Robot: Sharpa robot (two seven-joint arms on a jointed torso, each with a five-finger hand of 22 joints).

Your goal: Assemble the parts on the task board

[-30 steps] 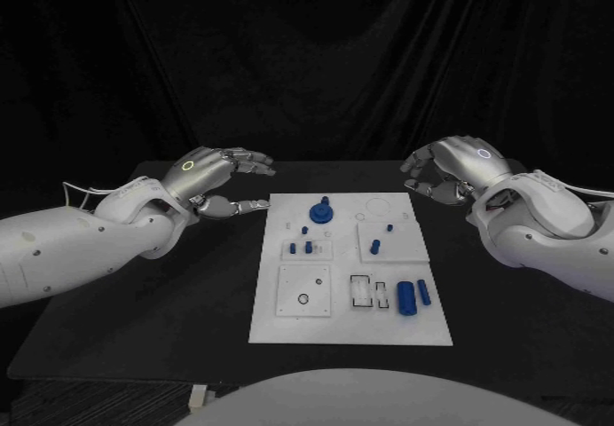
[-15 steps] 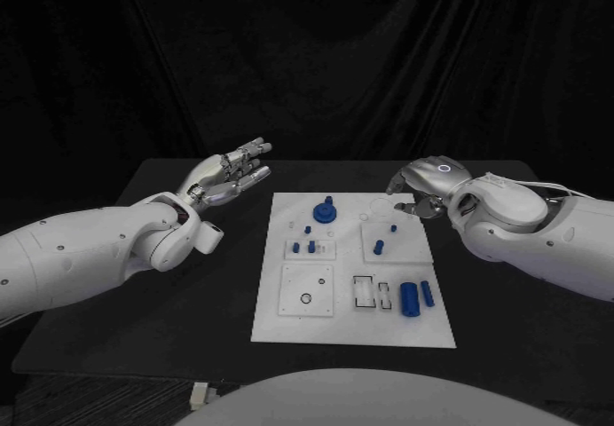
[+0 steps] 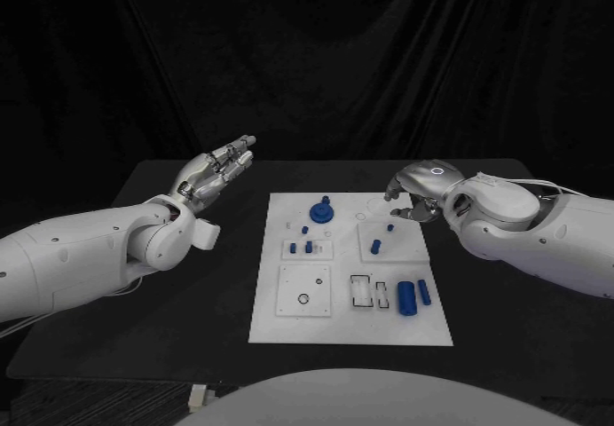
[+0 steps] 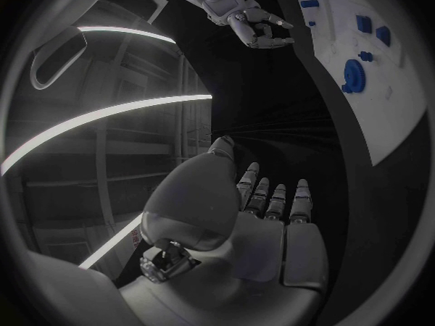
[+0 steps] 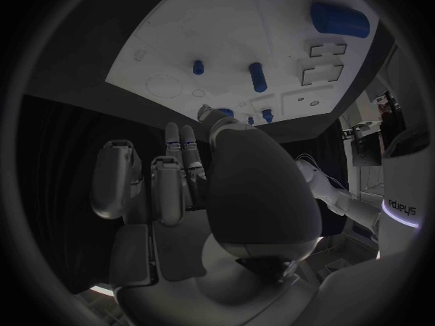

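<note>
The white task board (image 3: 352, 319) lies in the middle of the black table. On it stand a blue gear-like piece (image 3: 323, 211), a few small blue pegs (image 3: 376, 247) and two larger blue cylinders (image 3: 405, 297) near the front right. My left hand (image 3: 215, 169) is raised left of the board's far corner, fingers straight and apart, holding nothing. My right hand (image 3: 420, 191) hovers over the board's far right corner with loosely bent fingers and nothing in them. In the right wrist view my right hand (image 5: 199, 195) is above the board (image 5: 263, 22) and a peg (image 5: 257, 77).
Black table (image 3: 153, 293) surrounds the board, with a dark curtain behind. Empty rectangular recesses (image 3: 362, 290) sit beside the large cylinders. The left wrist view shows my left hand (image 4: 245, 217), the right hand (image 4: 249, 25) and the board (image 4: 399, 101) with the gear (image 4: 354, 74).
My left hand turned, rose and drew back from the board's far left corner with fingers straightened. My right hand moved left and down to the board's far right corner.
</note>
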